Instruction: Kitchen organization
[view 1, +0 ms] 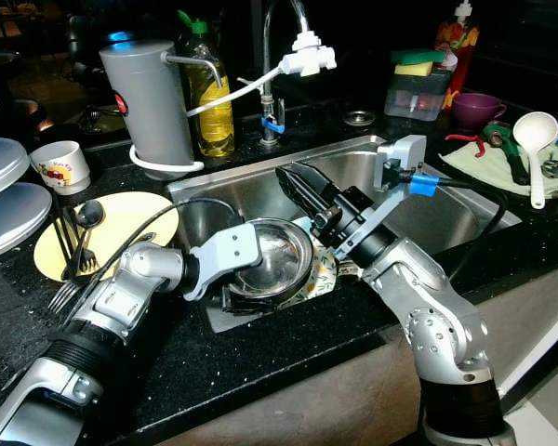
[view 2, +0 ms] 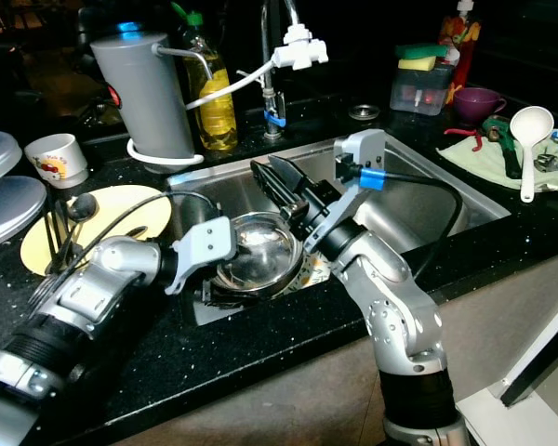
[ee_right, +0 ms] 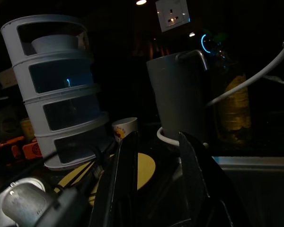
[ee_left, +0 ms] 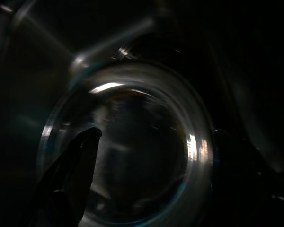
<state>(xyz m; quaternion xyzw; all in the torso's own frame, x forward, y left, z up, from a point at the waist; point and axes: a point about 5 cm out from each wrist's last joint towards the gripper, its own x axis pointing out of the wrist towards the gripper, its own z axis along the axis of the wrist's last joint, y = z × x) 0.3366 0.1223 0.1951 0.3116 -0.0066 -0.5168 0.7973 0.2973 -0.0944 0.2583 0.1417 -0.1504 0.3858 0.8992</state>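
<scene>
Steel bowl (view 1: 272, 257) is yet to be gripped at the sink's (view 1: 465, 218) near-left edge by the open left gripper (view 1: 231, 295), awaiting lifting out, while the right gripper (view 1: 293, 182) is hovering open.

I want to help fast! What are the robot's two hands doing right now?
Left gripper: open at the steel bowl's rim, not yet gripping it.
Right gripper: open, holding nothing, above the sink.

Lots of stuff round the sink on this black worktop (view 1: 260, 362): a grey canister (view 1: 151, 102) with a yellow oil bottle (view 1: 209, 93) just beside it, a white mug (view 1: 61, 165), a purple cup (view 1: 476, 108), plus a white ladle (view 1: 536, 149) lying on a green cloth (view 1: 484, 167). A sponge holder (view 1: 417, 84) sits near the tap (view 1: 277, 65).
</scene>
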